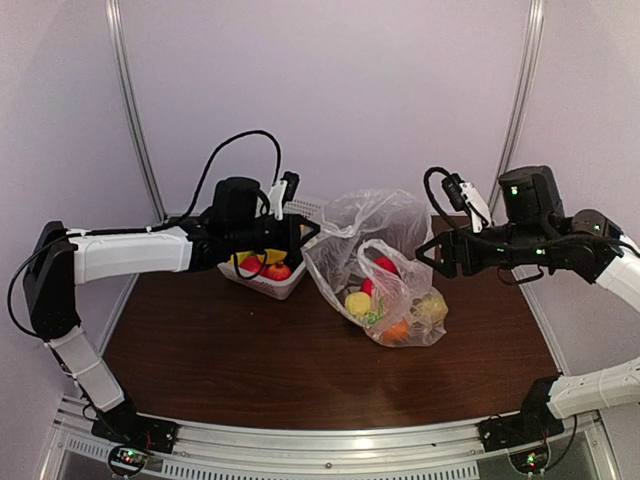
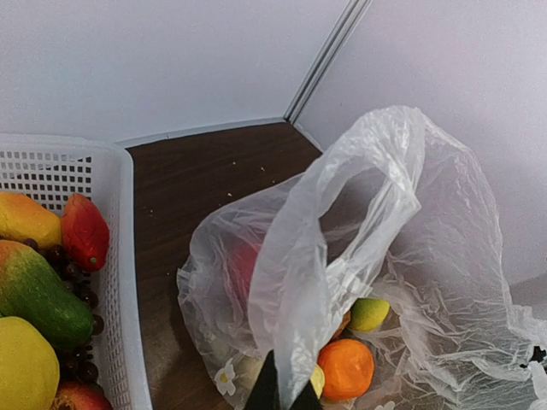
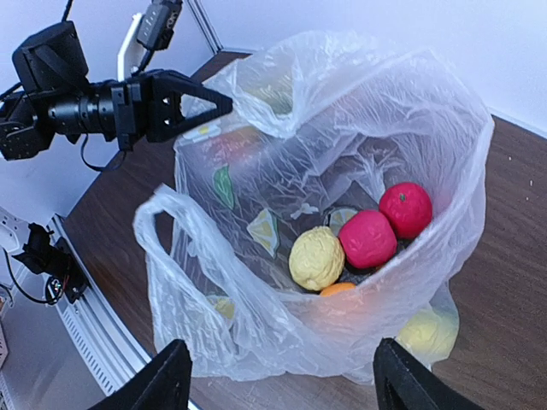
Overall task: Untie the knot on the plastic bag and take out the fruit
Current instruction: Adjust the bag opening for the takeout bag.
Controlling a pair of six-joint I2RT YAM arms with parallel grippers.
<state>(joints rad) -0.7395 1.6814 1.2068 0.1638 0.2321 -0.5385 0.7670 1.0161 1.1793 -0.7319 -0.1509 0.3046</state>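
Left gripper pinched the plastic bag one-sidedly; right gripper (jaws wide, empty) offered no support, so fruit might spill.

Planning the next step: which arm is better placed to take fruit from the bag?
Right. The right end effector is open, facing the plastic bag's mouth, the fruit in view; the left end effector is shut on its film.

Top external: high behind both arm bases, facing down and forward over the desk.
Left wrist: close, looking out past its jaws at the plastic bag.
Right wrist: close, looking down between its jaws into the bag.
Shared: the bag, in all three.
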